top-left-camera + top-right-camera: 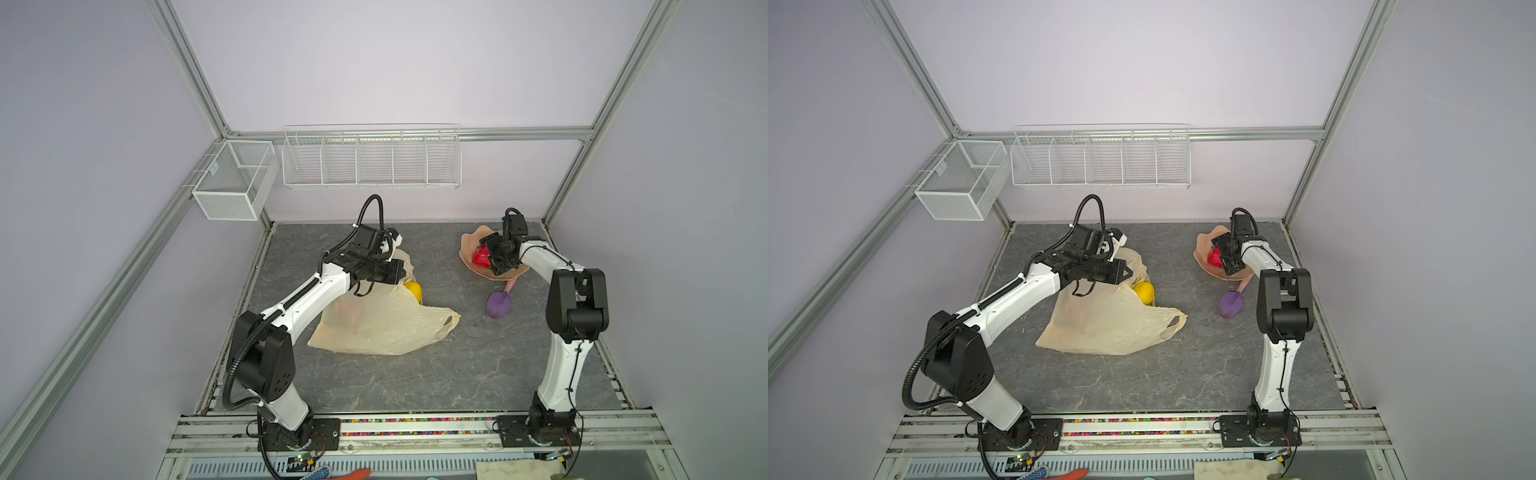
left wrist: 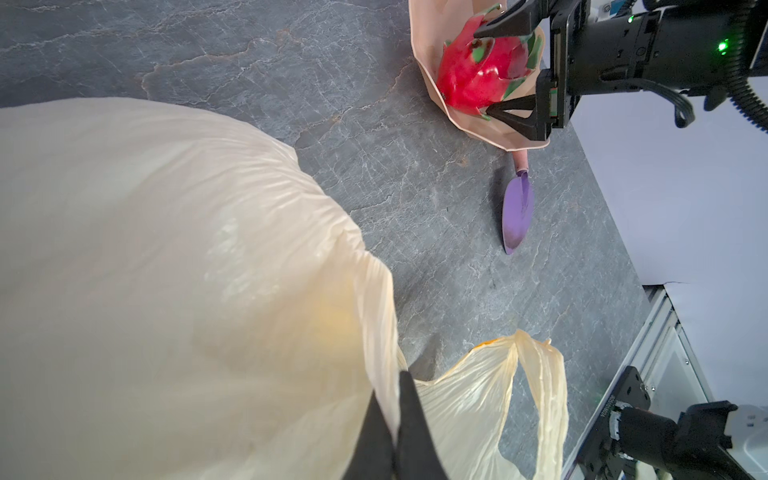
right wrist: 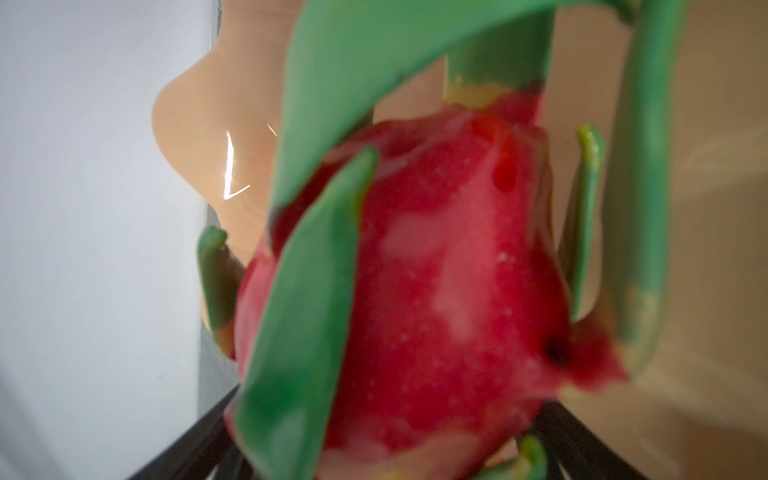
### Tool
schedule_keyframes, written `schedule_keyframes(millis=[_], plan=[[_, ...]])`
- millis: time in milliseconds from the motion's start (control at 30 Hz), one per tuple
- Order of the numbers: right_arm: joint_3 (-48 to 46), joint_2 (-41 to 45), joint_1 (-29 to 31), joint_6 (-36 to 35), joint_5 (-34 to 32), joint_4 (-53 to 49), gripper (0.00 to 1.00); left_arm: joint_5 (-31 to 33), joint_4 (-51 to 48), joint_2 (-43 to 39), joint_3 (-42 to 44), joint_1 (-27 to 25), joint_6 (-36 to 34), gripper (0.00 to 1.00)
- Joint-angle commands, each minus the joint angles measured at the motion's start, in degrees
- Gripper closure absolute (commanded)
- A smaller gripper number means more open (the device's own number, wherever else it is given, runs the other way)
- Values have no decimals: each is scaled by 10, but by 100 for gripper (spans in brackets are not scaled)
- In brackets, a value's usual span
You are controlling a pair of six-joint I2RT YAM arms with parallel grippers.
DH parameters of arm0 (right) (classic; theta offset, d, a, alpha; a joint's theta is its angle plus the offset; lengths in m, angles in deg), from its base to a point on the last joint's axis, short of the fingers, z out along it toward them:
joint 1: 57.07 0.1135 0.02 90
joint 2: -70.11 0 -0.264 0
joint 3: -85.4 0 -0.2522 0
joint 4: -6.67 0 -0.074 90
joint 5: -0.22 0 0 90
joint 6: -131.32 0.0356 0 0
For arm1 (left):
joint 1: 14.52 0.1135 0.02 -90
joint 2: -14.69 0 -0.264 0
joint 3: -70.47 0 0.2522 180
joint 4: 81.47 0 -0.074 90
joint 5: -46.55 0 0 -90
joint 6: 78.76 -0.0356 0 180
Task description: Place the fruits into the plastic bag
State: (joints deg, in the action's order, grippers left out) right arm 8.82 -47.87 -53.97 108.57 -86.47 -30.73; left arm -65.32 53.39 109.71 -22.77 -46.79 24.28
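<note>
We judge the job partly done. One yellow fruit [image 1: 1144, 293] already sits just inside the mouth of the plastic bag [image 1: 374, 328], and it glows through the film in the left wrist view. Fainter shapes show through the bag's side, but we cannot tell what they are.

The left gripper [image 2: 395, 395] is pinched tight on the bag's rim and holds the mouth up off the table [image 1: 415, 374]. The other handle loop [image 1: 446, 322] lies slack on the table.

What we can see left to bag is the dragon fruit [image 2: 461, 83], which lies in the pink dish [image 1: 471, 241] at the back right corner. The right gripper [image 2: 484, 72] has its jaws spread wide on either side of the fruit and seems to touch both flanks. We cannot tell whether it is really clamped yet.

For room, the dish lies close to the back wall and the side frame, so the way out is probably up and towards the middle. The table between dish and bag is bare except for the purple scoop [image 1: 498, 305] just beside the dish, and a carry straight across to the mouth looks likely to pass behind it
</note>
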Motion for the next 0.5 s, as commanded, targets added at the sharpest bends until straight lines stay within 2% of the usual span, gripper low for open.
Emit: schedule_keyframes(millis=[0, 200, 467], plan=[[-11, 1, -3, -32, -45, -91, 14, 6, 1, -12, 1, -2, -4, 100], [-18, 13, -5, -49, -38, -80, 35, 2, 1, -8, -3, -2, -4, 100], [-17, 44, -5, -74, -18, -49, 41, 5, 0, -12, 2, -2, -6, 100]])
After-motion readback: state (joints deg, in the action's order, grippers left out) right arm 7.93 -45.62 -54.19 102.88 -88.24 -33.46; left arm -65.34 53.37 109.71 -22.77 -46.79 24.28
